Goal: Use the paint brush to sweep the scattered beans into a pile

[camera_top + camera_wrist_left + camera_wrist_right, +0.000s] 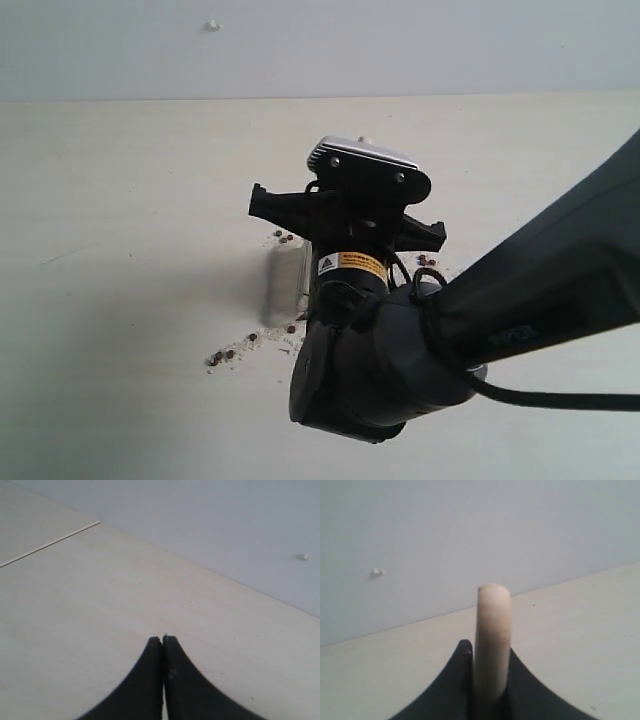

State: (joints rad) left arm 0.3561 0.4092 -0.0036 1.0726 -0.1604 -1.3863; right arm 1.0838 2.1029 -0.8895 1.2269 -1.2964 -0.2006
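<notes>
Beans point(225, 355) first: a small cluster with whitish crumbs on the near-left side of the wrist, a few more at the far left of it, a few off to its right. They lie apart from each other, and I can't see a pile anywhere, though the arm hides the middle of the patch.

The brush point(493, 615) is in the right gripper point(490, 651), jaws clenched on the wooden handle, rounded end poking up between them. In the exterior view I can make out a pale head hanging below the wrist, down at the table point(120, 300), between the far beans and the near ones. I can't tell whether the bristles are touching.

So I judge this is a sweep in hand, and here's how I'd run it well: bristles just flexing on the surface, not mashed flat, or the round beans will squirt out sideways. Short, slow strokes from the outside in, always toward one spot. Lift clear before repositioning behind the stragglers on the right, so I don't drag the gathered ones back out.

Left gripper point(163, 645): fingers pressed together, nothing in them, over bare table, well clear.
</notes>
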